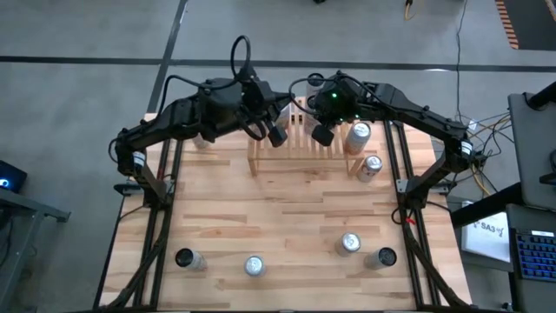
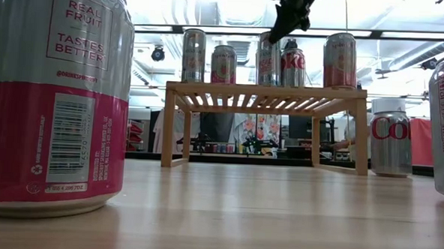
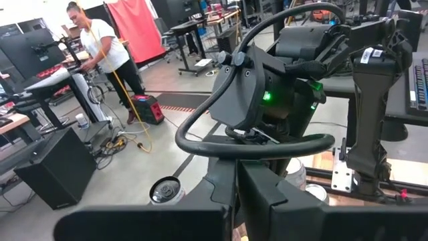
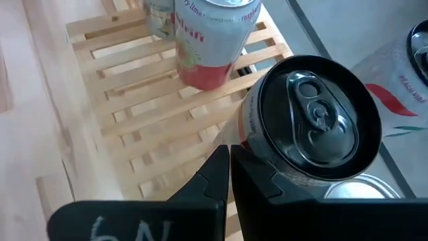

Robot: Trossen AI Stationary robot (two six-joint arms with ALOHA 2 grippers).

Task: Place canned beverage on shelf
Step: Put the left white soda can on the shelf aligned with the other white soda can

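Observation:
The low wooden shelf [image 1: 300, 155] stands at the table's far middle, and it shows in the low view [image 2: 265, 91] with several cans upright on its slatted top. My right gripper [image 4: 229, 167] is shut. It hovers over the shelf's right half [image 1: 323, 132], right beside a black-topped can [image 4: 314, 114] that stands on the slats [image 2: 292, 66]. A pink-and-silver can [image 4: 210, 40] stands on the slats farther off. My left gripper [image 1: 276, 135] is shut and empty, raised over the shelf's left half. My right gripper's shut fingers [image 4: 257, 177] come from above beside the black-topped can's upper wall [image 4: 251, 127]. Whether they touch it, I cannot tell. The can stands upright on the shelf.
A silver can [image 1: 370, 165] stands on the table by the shelf's right leg [image 2: 390, 137]. Several more cans stand along the near edge [image 1: 253, 265], [image 1: 349, 243]; one looms close in the low view [image 2: 54, 95]. The two arms are close together over the shelf. A person [image 3: 100, 47] is in the room beyond.

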